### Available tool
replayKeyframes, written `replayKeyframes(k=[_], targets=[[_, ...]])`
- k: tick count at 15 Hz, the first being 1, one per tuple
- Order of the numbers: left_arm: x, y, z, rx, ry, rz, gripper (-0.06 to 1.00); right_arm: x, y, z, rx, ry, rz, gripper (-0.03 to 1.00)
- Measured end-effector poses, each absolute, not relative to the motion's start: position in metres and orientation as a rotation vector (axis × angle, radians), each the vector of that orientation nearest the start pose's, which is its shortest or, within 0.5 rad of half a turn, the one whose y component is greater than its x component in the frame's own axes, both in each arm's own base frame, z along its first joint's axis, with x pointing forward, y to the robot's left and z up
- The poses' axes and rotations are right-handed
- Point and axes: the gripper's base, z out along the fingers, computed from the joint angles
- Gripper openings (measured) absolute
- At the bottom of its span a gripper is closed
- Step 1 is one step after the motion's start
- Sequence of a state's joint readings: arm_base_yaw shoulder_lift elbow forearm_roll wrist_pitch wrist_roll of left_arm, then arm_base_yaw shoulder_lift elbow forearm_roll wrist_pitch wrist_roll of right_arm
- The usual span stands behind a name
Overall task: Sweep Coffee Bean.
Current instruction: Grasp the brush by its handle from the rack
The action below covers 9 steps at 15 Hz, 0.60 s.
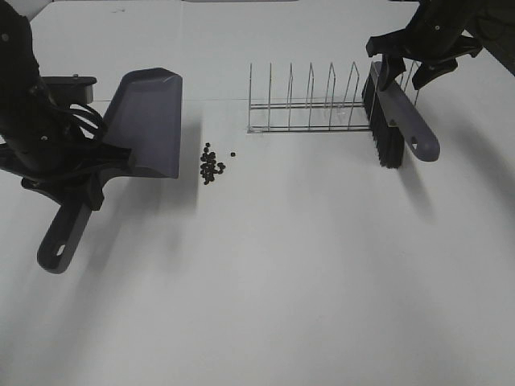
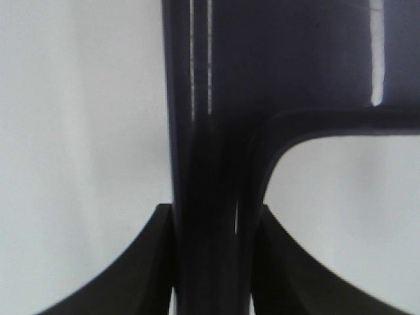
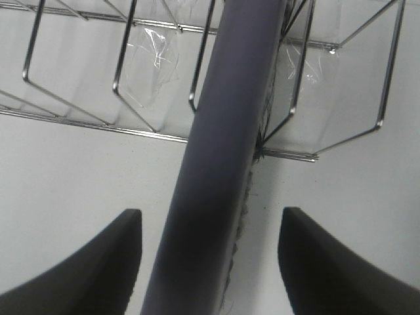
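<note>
One grasp was pending: left gripper (image 2: 211, 220) clamped the grey-purple plastic dustpan (image 1: 149, 121), right gripper (image 3: 211, 220) gaped astride the black-bristled brush (image 1: 400, 121), needing to close.

It looked to me like a robotics lab bench, not a home. A plain white tabletop (image 1: 282, 305) filled the high view, with a black robot arm (image 1: 28, 112) at its left edge and another (image 1: 438, 28) at the right. The props on it were few and staged: a wire rack (image 1: 310, 105) stuck down with clear tape (image 3: 154, 56), a dustpan (image 1: 149, 121), a brush (image 1: 400, 121), and a small heap of coffee beans (image 1: 212, 166).
</note>
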<state>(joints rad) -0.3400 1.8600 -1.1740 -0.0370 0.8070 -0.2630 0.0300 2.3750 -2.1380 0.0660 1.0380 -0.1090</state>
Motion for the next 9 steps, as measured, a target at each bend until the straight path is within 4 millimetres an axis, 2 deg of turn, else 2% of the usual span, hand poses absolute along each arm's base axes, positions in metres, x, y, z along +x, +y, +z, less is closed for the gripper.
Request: replayKeyframes(k=[5, 9], targets=[[0.331, -0.12, 0.17, 0.08, 2.989, -0.115, 0.27, 0.52, 0.021, 0.159, -0.154, 2.796, 0.081, 0.57], [0.331, -0.12, 0.17, 0.08, 2.991, -0.114, 0.27, 0.523, 0.021, 0.152, -0.14, 2.784, 0.085, 0.38]])
